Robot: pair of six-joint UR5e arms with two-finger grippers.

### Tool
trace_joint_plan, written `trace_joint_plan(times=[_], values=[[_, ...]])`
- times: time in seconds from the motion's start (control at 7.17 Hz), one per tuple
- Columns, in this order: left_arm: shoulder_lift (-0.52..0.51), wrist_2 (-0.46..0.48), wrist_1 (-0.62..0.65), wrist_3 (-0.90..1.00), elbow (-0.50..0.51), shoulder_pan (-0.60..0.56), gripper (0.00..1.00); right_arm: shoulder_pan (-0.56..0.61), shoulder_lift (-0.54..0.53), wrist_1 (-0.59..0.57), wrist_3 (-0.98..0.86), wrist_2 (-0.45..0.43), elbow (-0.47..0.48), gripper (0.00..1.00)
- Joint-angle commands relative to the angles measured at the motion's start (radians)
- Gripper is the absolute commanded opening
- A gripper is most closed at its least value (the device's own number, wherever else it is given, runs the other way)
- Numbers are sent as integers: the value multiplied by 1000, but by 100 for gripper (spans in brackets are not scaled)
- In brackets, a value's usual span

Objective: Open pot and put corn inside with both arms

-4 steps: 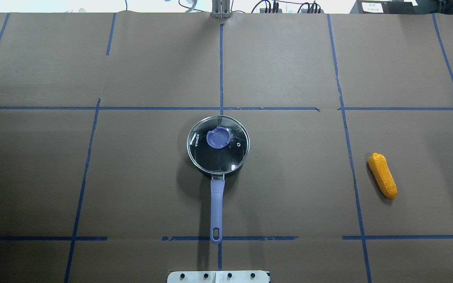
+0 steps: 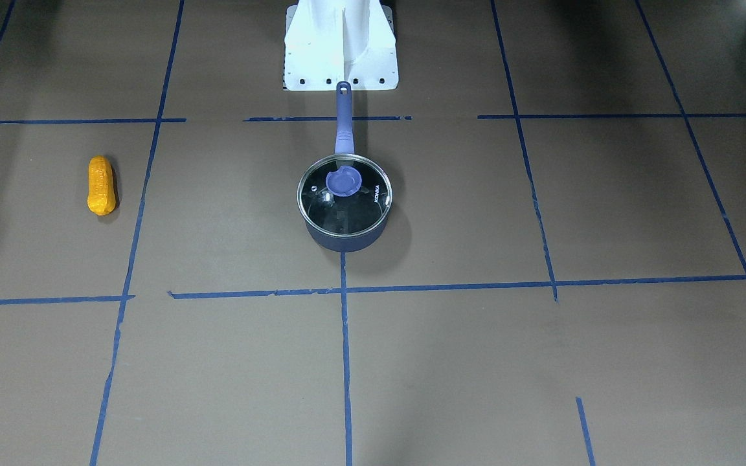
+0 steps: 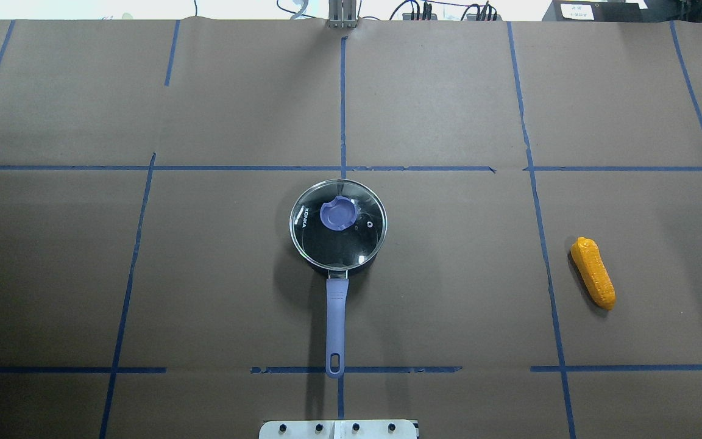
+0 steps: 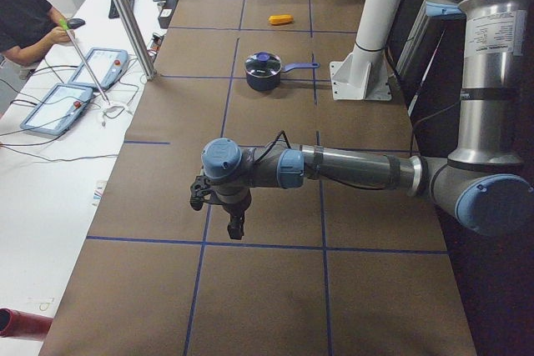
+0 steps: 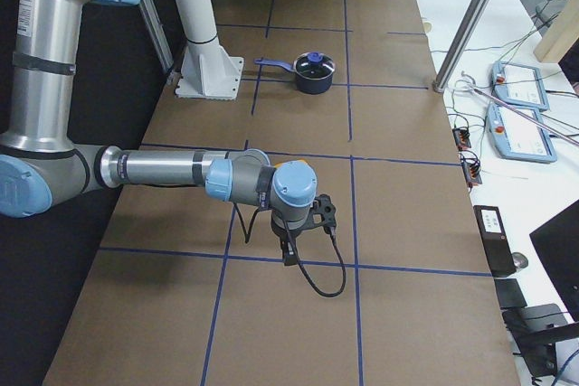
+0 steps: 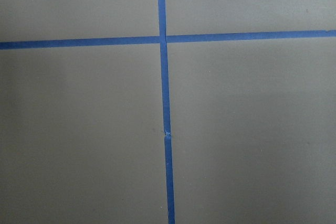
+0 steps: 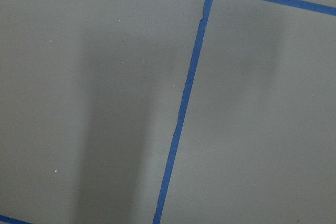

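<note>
Pot point(image 2: 345, 241) sits mid-worktop point(image 3: 448, 91) with its glass lid point(image 3: 351, 244) seated square on the rim, blue knob point(image 3: 337, 214) up, and its handle point(image 3: 336, 317) pointing back toward my base. Corn point(image 3: 593, 272) lies flat well off to the pot's right, touching nothing.

Compared with the overhead view a moment ago, I see no change. Pot, lid and corn are in the same spots, and neither arm has entered the overhead or front views. I take that to mean the task is at its very start, with the lid not yet lifted and the corn not yet picked up.

My left pincer point(image 4: 225, 210) hangs above the worktop well apart from the pot on its left. My right pincer point(image 5: 294, 246) does the same well apart from the pot on its right. Both show only in the side views, so I cannot tell whether either is spread or closed. Each wrist camera sees only brown paper and blue tape point(image 6: 163, 77), so neither arm is lined up on anything.

My plan is to bring the left arm over the knob to lift the lid. The right arm takes the corn, which is on its side of the pot.
</note>
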Motion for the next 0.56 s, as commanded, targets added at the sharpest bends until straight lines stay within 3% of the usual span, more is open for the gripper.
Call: trace_joint_plan(times=[0.0,0.42], values=[[2,0,-1,-13,-11,0,100,-1,8,1,-1,-8,3,100],[-1,-13,-8,-31,-21,0,100,-1,8,1,2,-1,2,100]])
